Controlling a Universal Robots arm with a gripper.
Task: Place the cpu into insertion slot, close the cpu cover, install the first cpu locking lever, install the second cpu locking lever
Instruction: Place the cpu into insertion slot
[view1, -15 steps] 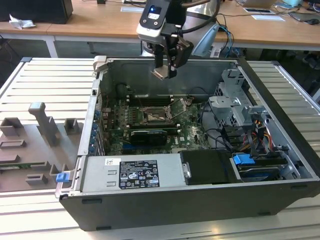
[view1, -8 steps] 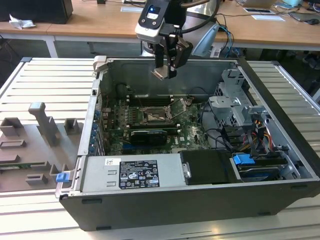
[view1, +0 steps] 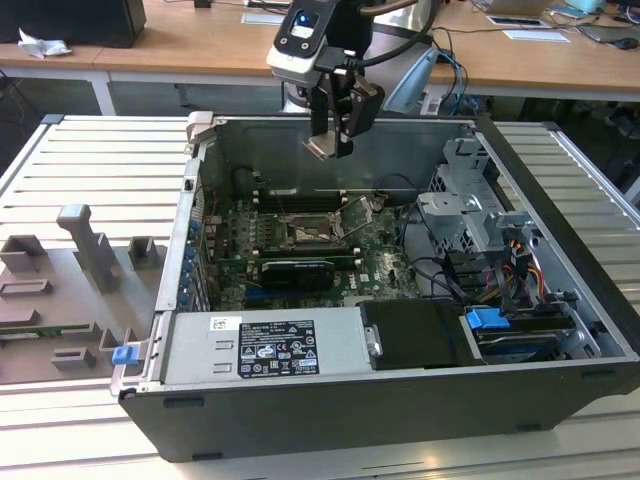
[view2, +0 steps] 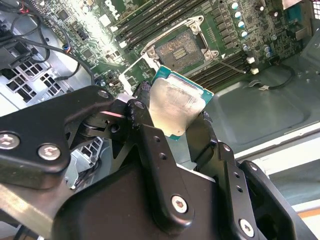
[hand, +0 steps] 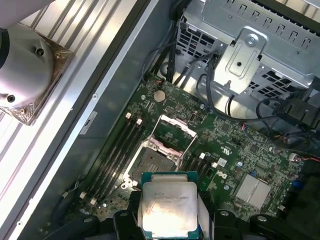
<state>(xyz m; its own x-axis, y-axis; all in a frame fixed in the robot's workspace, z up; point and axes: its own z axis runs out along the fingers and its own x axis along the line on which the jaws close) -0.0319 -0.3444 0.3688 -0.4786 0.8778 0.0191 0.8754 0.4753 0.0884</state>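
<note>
My gripper (view1: 328, 146) hangs above the open computer case, shut on the cpu (view1: 323, 147), a flat square chip with a pale silver face. Both wrist views show the cpu (view2: 172, 106) (hand: 168, 207) clamped between the black fingers (view2: 155, 150). Below it lies the insertion slot (view1: 305, 232) (view2: 184, 47) (hand: 151, 165), a square socket with a dark centre on the green board. The cpu cover (view1: 358, 215) (hand: 175, 132) stands swung open beside the slot, towards the exterior view's right. The cpu is well above the slot and not touching it.
Long black memory slots (view2: 145, 22) (hand: 117, 150) flank the socket. A silver drive cage (view1: 470, 200) and cable bundles (view1: 490, 270) fill the case towards the exterior view's right. The power supply (view1: 265, 345) lies at the front. Grey fixtures (view1: 85, 255) sit outside on the slatted table.
</note>
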